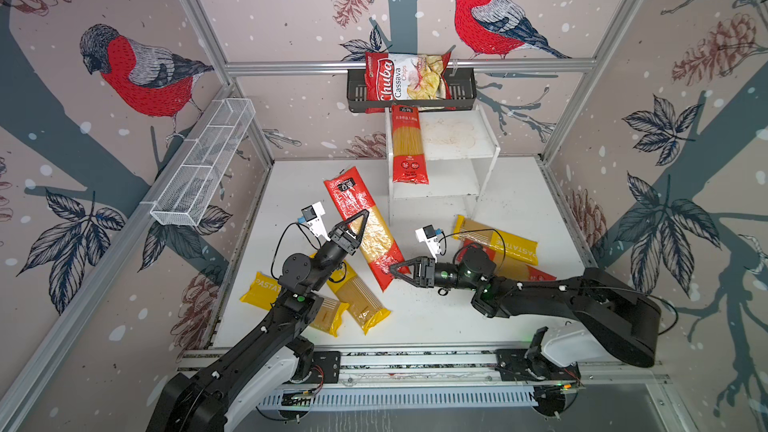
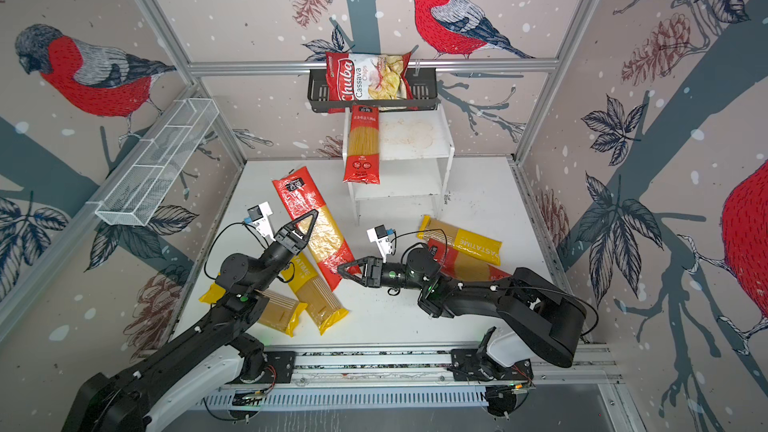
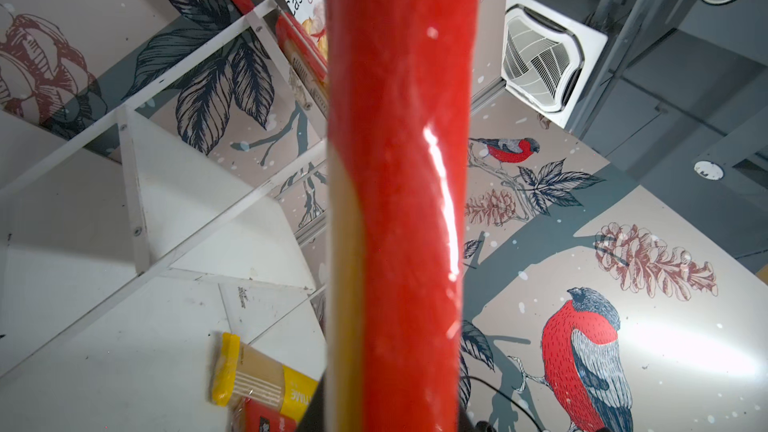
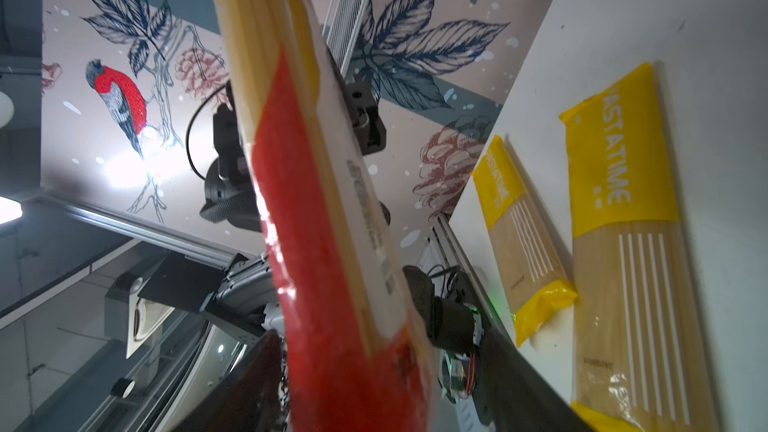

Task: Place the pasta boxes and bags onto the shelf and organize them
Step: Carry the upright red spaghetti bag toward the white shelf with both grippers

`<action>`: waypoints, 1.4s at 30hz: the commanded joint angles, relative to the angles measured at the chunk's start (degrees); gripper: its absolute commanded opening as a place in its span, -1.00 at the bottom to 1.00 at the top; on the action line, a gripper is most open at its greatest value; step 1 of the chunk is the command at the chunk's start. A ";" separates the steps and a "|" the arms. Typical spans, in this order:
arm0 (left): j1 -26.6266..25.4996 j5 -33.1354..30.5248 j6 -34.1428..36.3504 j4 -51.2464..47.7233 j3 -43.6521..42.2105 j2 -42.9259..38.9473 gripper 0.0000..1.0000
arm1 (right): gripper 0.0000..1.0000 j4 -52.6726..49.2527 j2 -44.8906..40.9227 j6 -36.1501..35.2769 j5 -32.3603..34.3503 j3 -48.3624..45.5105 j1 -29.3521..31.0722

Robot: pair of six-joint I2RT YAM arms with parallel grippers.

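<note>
A red-ended pasta pack hangs slanted above the table, its far end toward the back left. My left gripper is shut on its middle. My right gripper stands open around its near red end. Another red-ended pack lies on the shelf's top board, overhanging the front. Two yellow packs lie under the left arm. At the right, a third yellow pack rests across a red-ended pack.
A chips bag stands in a black wall basket right above the shelf. A long white wire basket hangs on the left wall. The arms' rail runs along the table's front edge.
</note>
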 commanded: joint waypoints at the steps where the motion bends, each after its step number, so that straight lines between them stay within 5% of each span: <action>1: -2.43 -7.04 1.47 11.02 1.27 0.05 -0.72 | 0.46 8.81 0.16 3.67 7.19 0.52 0.29; 12: -8.68 -15.40 6.37 13.18 2.51 2.44 -0.71 | 0.15 13.04 1.72 4.08 12.74 1.23 3.75; 18: -10.02 -15.52 6.88 12.84 3.24 3.00 -0.67 | -0.31 13.26 0.61 3.01 15.26 -0.57 3.80; 22: -10.04 -14.45 7.50 9.97 4.36 1.87 -0.42 | -0.56 10.63 -1.34 0.51 14.96 -0.06 3.85; 29: -10.28 -11.70 8.03 6.53 6.62 0.32 0.07 | -0.68 5.22 -4.99 -4.16 12.88 4.06 3.45; 42: -10.37 -6.94 10.21 2.64 10.42 -1.00 0.43 | -0.76 0.36 -8.37 -2.29 9.12 16.15 -4.66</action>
